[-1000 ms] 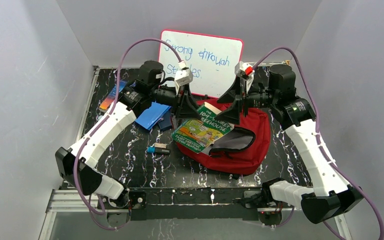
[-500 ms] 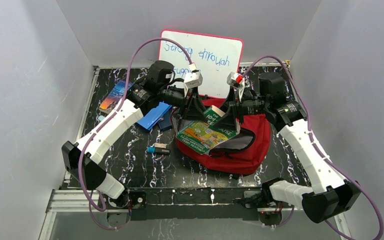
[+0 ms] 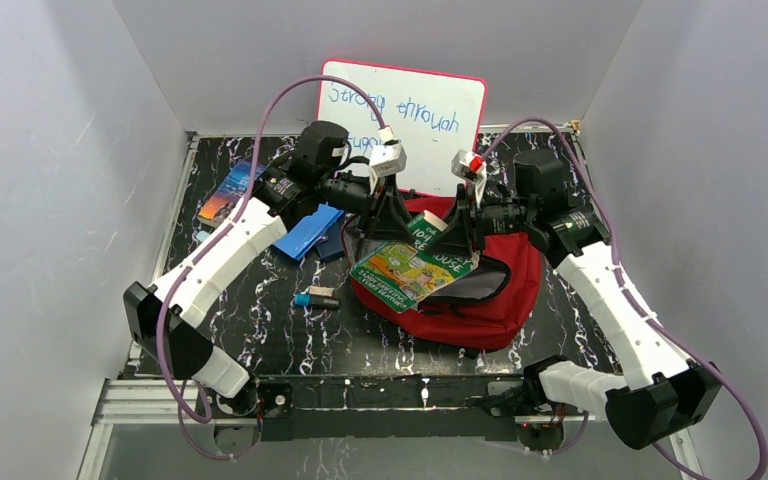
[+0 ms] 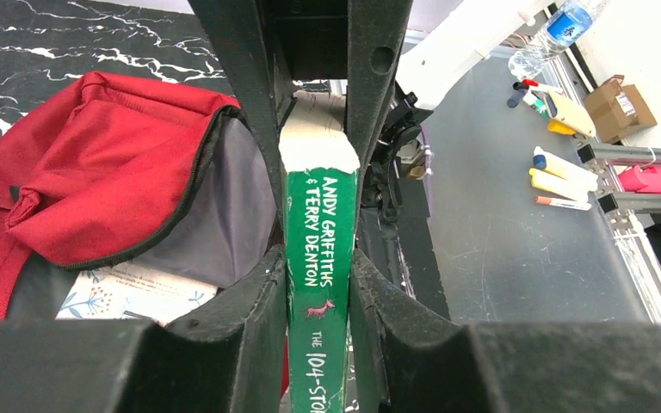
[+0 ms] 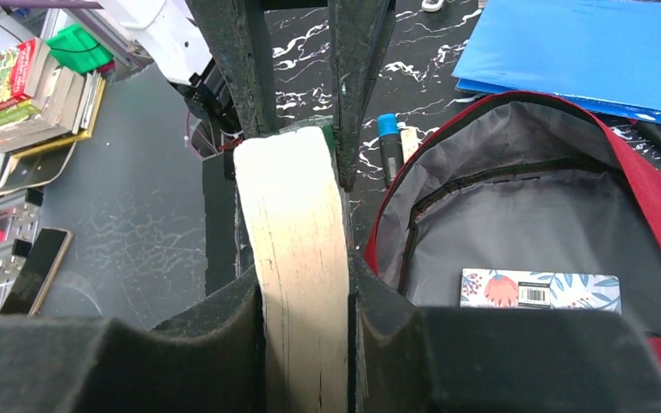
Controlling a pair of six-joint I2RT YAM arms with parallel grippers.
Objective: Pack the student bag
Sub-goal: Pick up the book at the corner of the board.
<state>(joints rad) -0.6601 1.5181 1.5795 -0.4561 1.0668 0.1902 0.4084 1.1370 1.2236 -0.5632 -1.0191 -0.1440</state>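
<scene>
Both arms hold a book over the open red bag, which lies right of centre on the table. The left gripper clamps the spine and the right gripper the page edge. A second ago the right jaws stood wide and the book was about where it is now. If either hold, perhaps shallow, slips, the book could twist and snag the zipper rim.
</scene>
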